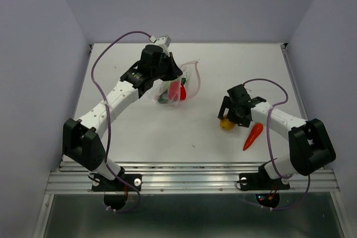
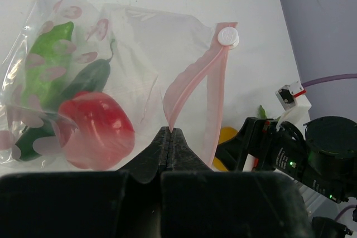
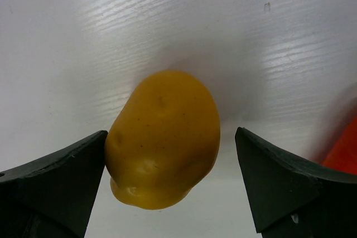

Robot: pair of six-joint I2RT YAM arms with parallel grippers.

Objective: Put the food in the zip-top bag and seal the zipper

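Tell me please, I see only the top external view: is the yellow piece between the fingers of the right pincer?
Observer: Yes. The yellow piece lies on the table between the fingers of the right pincer, which is open, not closed on it.
Operator: What does the left pincer hold?
Observer: The left pincer is shut on the zipper at the zip-top bag's open mouth.
Operator: What is inside the bag?
Observer: The red bell pepper, the cucumber and the light green pod.
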